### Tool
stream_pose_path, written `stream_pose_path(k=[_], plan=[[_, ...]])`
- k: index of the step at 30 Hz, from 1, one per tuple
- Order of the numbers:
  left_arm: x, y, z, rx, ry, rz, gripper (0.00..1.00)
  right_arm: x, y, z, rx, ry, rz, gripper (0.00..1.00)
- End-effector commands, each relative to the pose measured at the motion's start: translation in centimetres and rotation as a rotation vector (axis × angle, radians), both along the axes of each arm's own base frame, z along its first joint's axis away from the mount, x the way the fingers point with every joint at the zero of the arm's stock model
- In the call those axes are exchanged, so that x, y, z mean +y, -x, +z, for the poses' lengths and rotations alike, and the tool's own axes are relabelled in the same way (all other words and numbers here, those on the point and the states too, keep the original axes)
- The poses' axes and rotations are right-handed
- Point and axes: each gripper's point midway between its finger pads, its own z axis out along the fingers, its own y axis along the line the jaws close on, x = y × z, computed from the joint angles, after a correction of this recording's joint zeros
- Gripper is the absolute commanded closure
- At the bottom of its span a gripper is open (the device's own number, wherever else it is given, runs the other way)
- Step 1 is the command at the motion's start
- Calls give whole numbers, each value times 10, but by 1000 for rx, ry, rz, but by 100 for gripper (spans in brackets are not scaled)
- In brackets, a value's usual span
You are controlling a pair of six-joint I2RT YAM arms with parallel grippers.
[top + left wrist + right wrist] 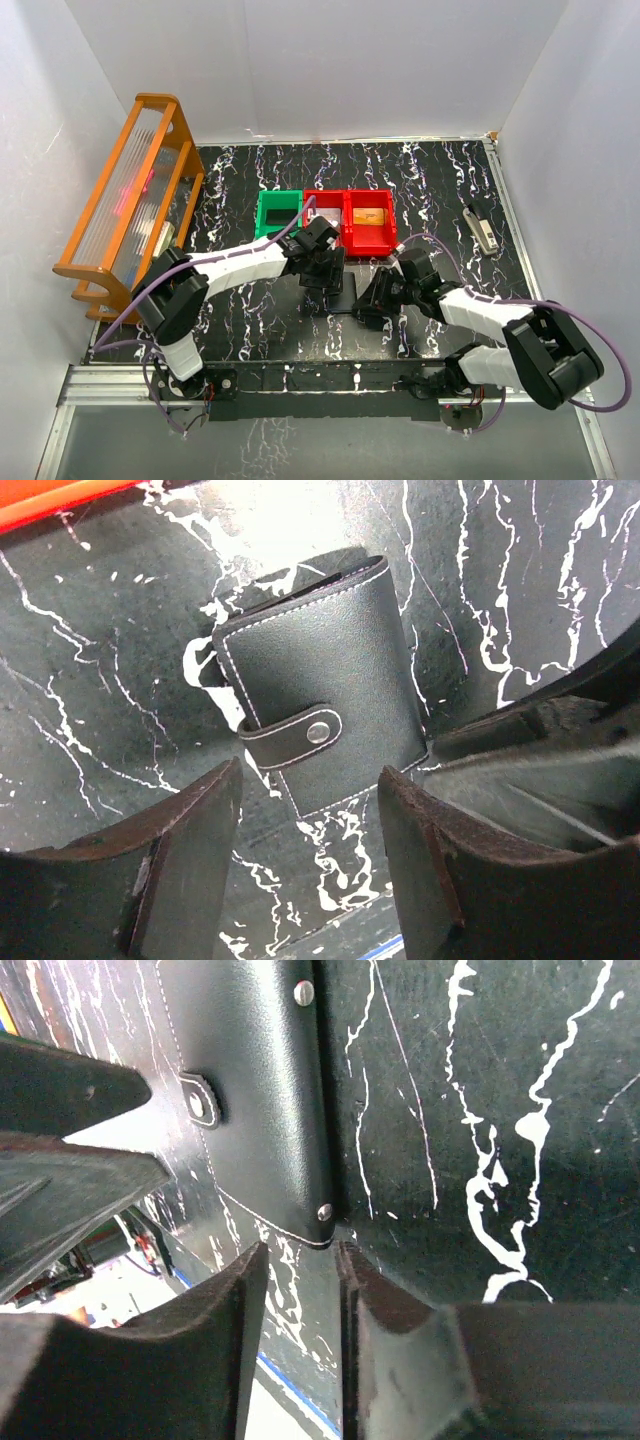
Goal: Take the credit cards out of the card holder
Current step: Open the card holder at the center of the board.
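Top view: the holder (346, 291) lies shut on the table (240, 170) at frame centre, just below the bins (348, 222). The left claw (322, 272) comes onto it from the left and the right claw (373, 299) from the right, and the two heads crowd it so closely that contact cannot be judged here. No cards are to be seen, so I take the step in hand to be the first one: getting a hold on the shut holder so that it can be opened. Left wrist view: the holder fills mid-frame, tilted, its strap (296, 739) snapped down across the front. The left claw (310, 776) stands partly open, one finger on each side of the holder's lower left corner and holding nothing. Whether a fingertip brushes the leather cannot be told. Right wrist view: the holder runs down from the top of the frame, its lower corner ending just at the mouth of the right claw (301, 1251). That claw is open only a narrow slit with bare table showing through it, so nothing is clearly pinched. The next move, I judge, calls for one claw to pin the holder. The other must then lift the strap off its snap and fold the cover back before any card can be drawn.
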Motion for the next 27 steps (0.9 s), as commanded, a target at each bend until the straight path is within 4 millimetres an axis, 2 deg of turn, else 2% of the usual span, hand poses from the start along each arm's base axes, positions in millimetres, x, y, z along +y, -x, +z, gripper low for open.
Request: stream_pose_path(k=[1,4,8,13,16,20,27], plan=[[-4,-3,2,-34,-48,-48,47,0,-11,17,-60,-14,-55,65],[-4,-3,-2,-34,-87,-70,51,-14,-26,20,-105,68,-124,57],[-2,-2,-6,-37,-120,-84,53,-27,-44,19,-119,151,-178,55],[-1,-4,-10,-56,-185,-109,56,-9,-52,19,-88,85,-107,57],[-3,-4,-11,-70,-209,-122,54,-1,-56,22,-88,60,-88,55],[-8,-4,-12,-85,-221,-150,53,1,-55,16,-81,64,-49,54],[-4,1,-33,-71,-319,-189,56,1,-45,-4,-8,54,-65,54]])
